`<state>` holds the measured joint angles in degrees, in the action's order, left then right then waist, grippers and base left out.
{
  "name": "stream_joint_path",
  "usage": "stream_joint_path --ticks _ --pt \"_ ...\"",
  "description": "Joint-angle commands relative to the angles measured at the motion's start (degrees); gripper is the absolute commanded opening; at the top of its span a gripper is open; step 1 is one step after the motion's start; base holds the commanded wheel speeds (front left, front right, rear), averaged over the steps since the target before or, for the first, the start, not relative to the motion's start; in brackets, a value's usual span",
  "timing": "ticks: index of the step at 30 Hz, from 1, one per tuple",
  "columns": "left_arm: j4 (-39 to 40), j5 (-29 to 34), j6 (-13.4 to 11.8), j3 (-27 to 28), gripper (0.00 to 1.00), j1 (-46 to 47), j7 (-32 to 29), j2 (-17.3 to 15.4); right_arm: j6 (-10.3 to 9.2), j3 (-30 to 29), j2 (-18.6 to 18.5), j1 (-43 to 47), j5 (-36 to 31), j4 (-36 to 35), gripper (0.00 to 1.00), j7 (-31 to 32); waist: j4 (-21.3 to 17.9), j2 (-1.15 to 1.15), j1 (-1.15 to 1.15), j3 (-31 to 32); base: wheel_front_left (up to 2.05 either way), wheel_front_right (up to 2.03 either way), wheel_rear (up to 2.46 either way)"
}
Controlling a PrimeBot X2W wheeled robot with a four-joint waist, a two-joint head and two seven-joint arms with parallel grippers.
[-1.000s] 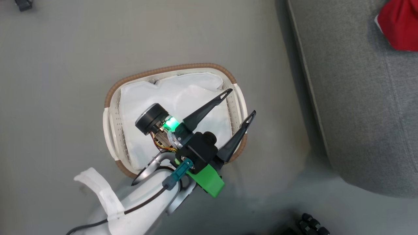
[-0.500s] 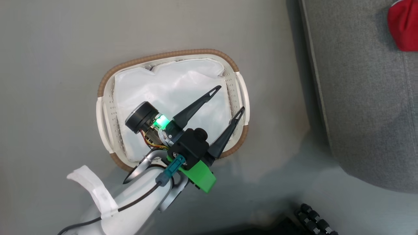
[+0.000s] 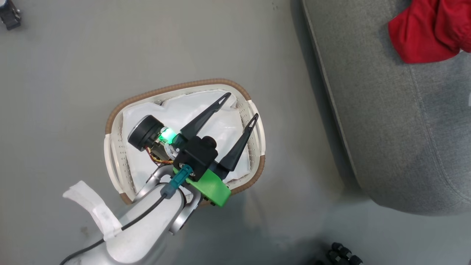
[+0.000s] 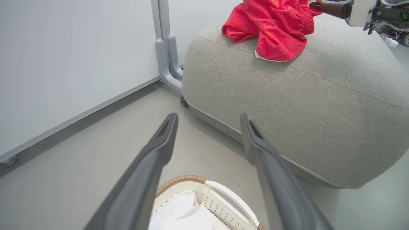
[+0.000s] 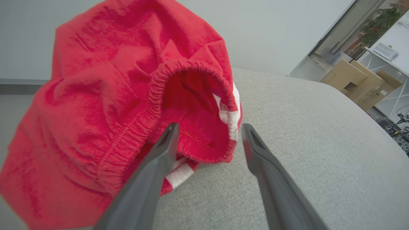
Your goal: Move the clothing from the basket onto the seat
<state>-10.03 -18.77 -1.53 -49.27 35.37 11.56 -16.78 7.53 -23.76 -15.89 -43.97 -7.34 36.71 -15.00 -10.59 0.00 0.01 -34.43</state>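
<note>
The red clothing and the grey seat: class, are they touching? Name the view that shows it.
Touching. In the left wrist view the clothing lies slumped on the seat, its edge resting on the fabric.

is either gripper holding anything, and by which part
Nothing is held. The left gripper is open over the basket; the right gripper is open at the elastic hem of the clothing lying on the seat.

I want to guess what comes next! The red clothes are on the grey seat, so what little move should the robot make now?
Probably draw the right gripper back from the clothing: it is open, the red pile rests on the seat, and what shows inside the basket is white liner.
</note>
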Motion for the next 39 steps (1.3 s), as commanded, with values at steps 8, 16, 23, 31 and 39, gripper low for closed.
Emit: stream_joint_path --ticks 8,16,23,31,39 --pt "-3.98 -3.21 -0.47 1.99 1.0 -2.52 2.32 1.22 -0.08 2.38 1.23 3.97 0.26 -4.03 1.0 -0.26 -0.8 0.0 -0.01 8.29 0.0 0.0 0.0" --pt "-7.49 -5.51 -1.02 5.52 1.0 -5.4 3.67 3.61 -0.08 5.71 0.45 3.42 1.07 -3.86 1.0 -0.26 2.59 0.0 -0.01 14.6 0.0 0.0 0.0" --pt "-4.37 -5.7 -0.63 12.63 1.0 -10.87 3.56 5.83 -0.08 10.77 2.42 5.7 3.26 -3.42 1.0 -0.15 6.99 0.0 -0.01 19.5 0.0 0.0 0.0" --pt "-2.46 -3.59 -0.5 22.13 1.0 -18.17 3.55 7.39 -0.08 15.63 7.06 11.6 6.42 -5.33 1.0 -0.23 10.99 0.0 -0.01 23.05 0.0 0.0 0.0" --pt "-3.43 -2.28 -0.61 30.59 1.0 -24.93 3.55 9.28 -0.08 18.66 11.3 21.4 8.52 -10.88 1.0 -0.25 13.6 0.0 -0.01 25.57 0.0 0.0 0.0"
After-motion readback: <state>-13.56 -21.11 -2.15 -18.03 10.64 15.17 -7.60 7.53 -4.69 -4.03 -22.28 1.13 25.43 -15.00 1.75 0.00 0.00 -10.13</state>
